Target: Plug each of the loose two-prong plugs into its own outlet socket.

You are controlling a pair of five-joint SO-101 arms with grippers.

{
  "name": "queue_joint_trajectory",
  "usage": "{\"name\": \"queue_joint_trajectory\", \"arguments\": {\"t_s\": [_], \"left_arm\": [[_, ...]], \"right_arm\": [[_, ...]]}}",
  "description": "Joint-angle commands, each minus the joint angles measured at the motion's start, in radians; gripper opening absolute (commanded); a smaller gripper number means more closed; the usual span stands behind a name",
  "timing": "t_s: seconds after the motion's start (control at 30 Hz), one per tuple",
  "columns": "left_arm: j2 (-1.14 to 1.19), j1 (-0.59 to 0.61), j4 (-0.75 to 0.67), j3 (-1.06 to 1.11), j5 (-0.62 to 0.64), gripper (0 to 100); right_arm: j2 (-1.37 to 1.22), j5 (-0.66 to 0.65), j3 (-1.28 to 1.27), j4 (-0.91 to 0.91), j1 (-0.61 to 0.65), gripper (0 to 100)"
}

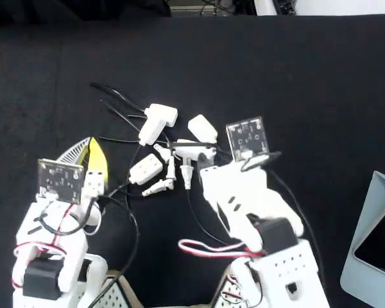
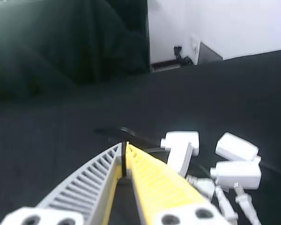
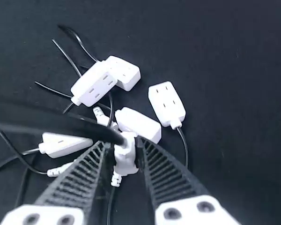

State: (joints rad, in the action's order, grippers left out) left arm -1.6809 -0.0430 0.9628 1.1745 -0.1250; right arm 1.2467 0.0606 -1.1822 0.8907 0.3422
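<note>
Several white outlet blocks lie tangled with thin black cords mid-table: a long block [image 1: 157, 122], a short block [image 1: 202, 127] and a third block [image 1: 145, 169]. Loose two-prong plugs [image 1: 159, 187] lie just in front of them. In the right wrist view my right gripper [image 3: 122, 143] is shut on a white plug [image 3: 124, 159], prongs pointing away from the wrist, beside an outlet block [image 3: 138, 124]. From above, the right gripper [image 1: 191, 154] sits at the cluster's right side. My left gripper [image 1: 90, 140], yellow and grey, is shut on nothing, left of the cluster; its tips [image 2: 124, 147] point toward the back.
A black cloth [image 1: 295, 77] covers the table, with bare room at the back and on both sides. A grey-blue device [image 1: 375, 244] stands at the right edge. Black cords [image 1: 115, 102] trail left from the cluster.
</note>
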Motion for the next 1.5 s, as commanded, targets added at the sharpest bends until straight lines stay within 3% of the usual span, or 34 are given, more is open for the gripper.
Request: {"name": "queue_joint_trajectory", "arguments": {"t_s": [0.0,0.17,0.4,0.67,0.8,1.03,1.47], "left_arm": [[0.259,0.012,0.037,-0.174,0.012,3],[0.594,0.004,0.037,-0.286,-0.072,4],[0.924,0.004,0.037,-0.308,-0.141,22],[0.944,0.239,0.034,-0.263,-0.132,22],[0.944,0.320,-0.002,-0.180,-0.077,22],[0.944,0.351,-0.180,-0.013,-0.064,22],[0.944,0.351,-0.199,0.008,-0.066,22]], "right_arm": [[-0.127,0.037,0.045,-0.043,-0.018,1.4],[-0.332,0.115,0.147,-0.061,-0.069,1.3],[-0.513,0.153,0.237,-0.063,-0.069,1.2],[-0.621,0.146,0.367,-0.086,0.064,1.2],[-0.760,0.074,0.430,-0.161,0.150,1.2],[-0.997,0.048,0.550,-0.210,0.226,1.2],[-1.135,-0.018,0.538,-0.368,0.267,1.1]]}}
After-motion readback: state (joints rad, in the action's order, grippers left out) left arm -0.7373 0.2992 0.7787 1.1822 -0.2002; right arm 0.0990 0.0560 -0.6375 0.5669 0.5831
